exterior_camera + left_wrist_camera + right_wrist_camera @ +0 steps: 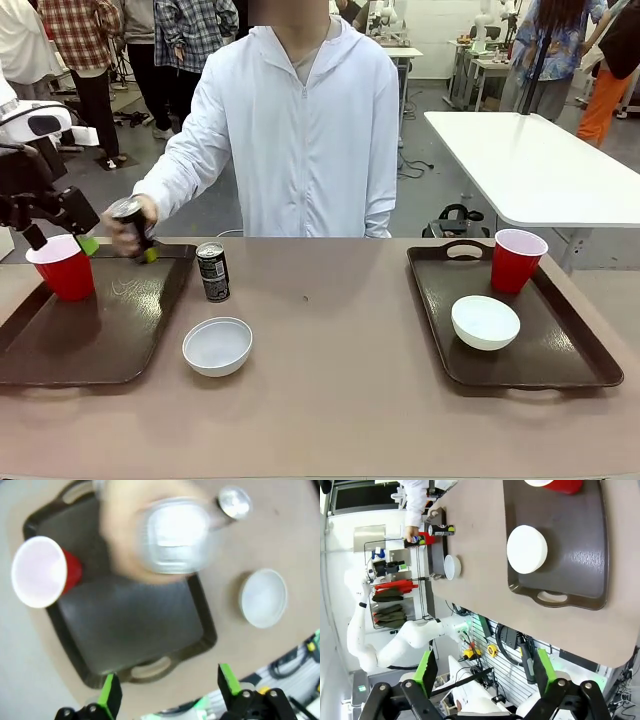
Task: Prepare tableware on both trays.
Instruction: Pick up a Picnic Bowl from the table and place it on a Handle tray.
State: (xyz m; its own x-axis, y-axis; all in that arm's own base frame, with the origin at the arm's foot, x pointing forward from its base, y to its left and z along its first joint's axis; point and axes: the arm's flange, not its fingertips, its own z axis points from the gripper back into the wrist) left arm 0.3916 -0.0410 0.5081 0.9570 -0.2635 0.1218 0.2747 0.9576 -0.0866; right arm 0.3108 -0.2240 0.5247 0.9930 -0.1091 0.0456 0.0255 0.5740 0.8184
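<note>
Now the left gripper (118, 250) stands wide open, empty, over the left tray (100, 335), a red cup (62, 268) just left of it. Beyond its fingers (88, 244) a person's hand (113, 236) holds a black can (130, 214); right of it stand a second can (212, 271) and a white bowl (217, 345). The right gripper (485, 671) hangs open, empty, the right tray (590, 555) well ahead of it.

Beyond the tan table (330, 420), a grey floor (420, 200) runs past a long white table (540, 165) toward small desks (480, 70) against a pale back wall (440, 25).
</note>
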